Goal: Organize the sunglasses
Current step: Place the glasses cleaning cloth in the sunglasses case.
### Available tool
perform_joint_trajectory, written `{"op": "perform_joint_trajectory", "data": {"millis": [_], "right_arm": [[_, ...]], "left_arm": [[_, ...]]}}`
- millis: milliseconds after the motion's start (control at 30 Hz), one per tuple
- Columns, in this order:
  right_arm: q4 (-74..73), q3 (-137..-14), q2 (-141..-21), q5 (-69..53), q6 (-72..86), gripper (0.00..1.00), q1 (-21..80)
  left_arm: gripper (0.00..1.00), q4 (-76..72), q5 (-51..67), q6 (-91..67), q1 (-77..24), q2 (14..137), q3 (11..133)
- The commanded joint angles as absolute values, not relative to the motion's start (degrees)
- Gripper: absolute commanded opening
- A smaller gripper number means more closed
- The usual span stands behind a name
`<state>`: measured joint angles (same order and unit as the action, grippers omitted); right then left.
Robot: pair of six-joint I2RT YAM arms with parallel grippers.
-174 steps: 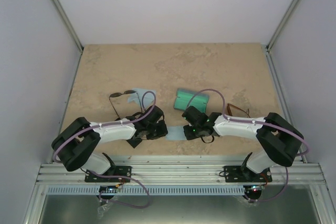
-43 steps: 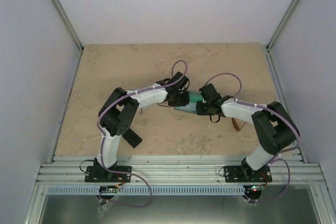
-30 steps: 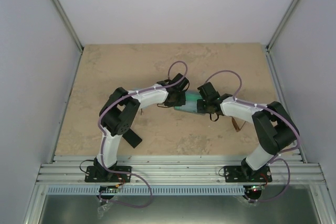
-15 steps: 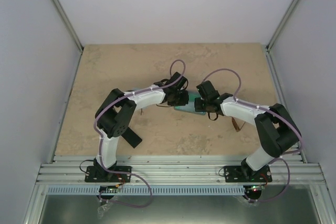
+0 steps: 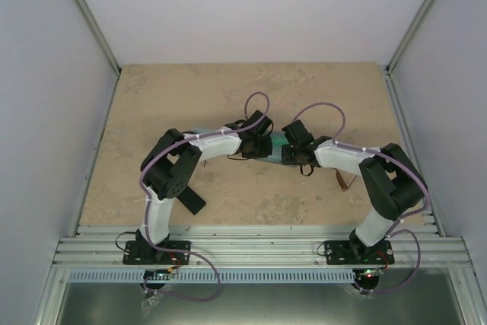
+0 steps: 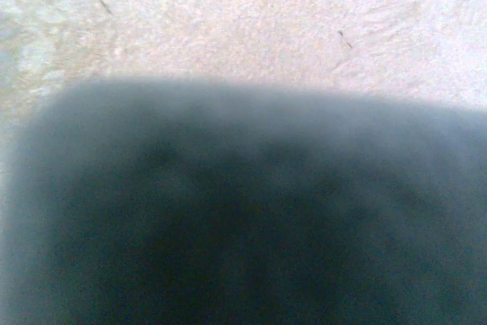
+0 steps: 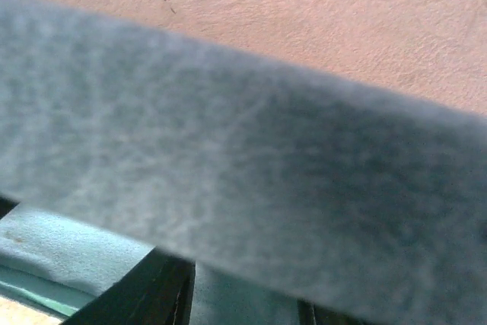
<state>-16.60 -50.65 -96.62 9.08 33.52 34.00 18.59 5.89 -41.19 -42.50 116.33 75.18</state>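
Both arms have swung in from the near part of the table (image 5: 228, 89) to its middle, and in the last half second the right pincer (image 5: 288, 151) has edged a little nearer the left pincer (image 5: 261, 147). They meet nose to nose over the teal case (image 5: 274, 144), of which only a narrow strip shows between them from above.

Neither wrist view helps much. The left one is filled below by a dark blur pressed close to the lens, with bare table beyond it. The right one has a blurred grey-blue band lying straight across it, probably the case seen close up. Below it are a pale blue cloth (image 7: 46, 249) and two dark fingers (image 7: 148, 291).

The left pincer is almost shut and the right one stands about a third open; whether either grips the case cannot be told.

Of the brown sunglasses (image 5: 344, 180) only a thin curved arm shows, lying on the table under the right forearm, to the right of the right pincer and closer to the arm's base. The black pair cannot be made out. A black case (image 5: 193, 201) lies on the table beside the left arm's elbow, partly covered by it.
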Motion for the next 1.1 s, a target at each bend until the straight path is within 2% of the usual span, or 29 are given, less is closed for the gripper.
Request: {"op": "perform_joint_trajectory", "data": {"millis": [0, 233, 433, 767, 1067], "right_arm": [[-18.4, -49.9, -96.0, 13.6, 34.6, 0.39, 34.0], [-17.9, -50.6, -91.0, 9.7, 33.5, 0.46, 34.1], [-18.7, -50.5, -87.2, 8.7, 33.1, 0.5, 34.0], [-17.3, -49.9, -91.9, 5.6, 33.3, 0.33, 34.0], [-16.6, -47.4, -95.4, 4.7, 35.1, 0.32, 34.0]], "left_arm": [[0.11, 24.8, -1.7, -42.1, -42.0, 117.2, 74.7], [0.12, 23.7, 1.6, -40.7, -42.0, 114.7, 76.4], [0.2, 22.0, 3.1, -40.0, -42.0, 110.3, 76.5], [0.2, 20.7, 1.2, -41.8, -41.1, 105.9, 73.0], [0.25, 21.1, -1.8, -43.1, -35.3, 97.0, 64.6]]}}
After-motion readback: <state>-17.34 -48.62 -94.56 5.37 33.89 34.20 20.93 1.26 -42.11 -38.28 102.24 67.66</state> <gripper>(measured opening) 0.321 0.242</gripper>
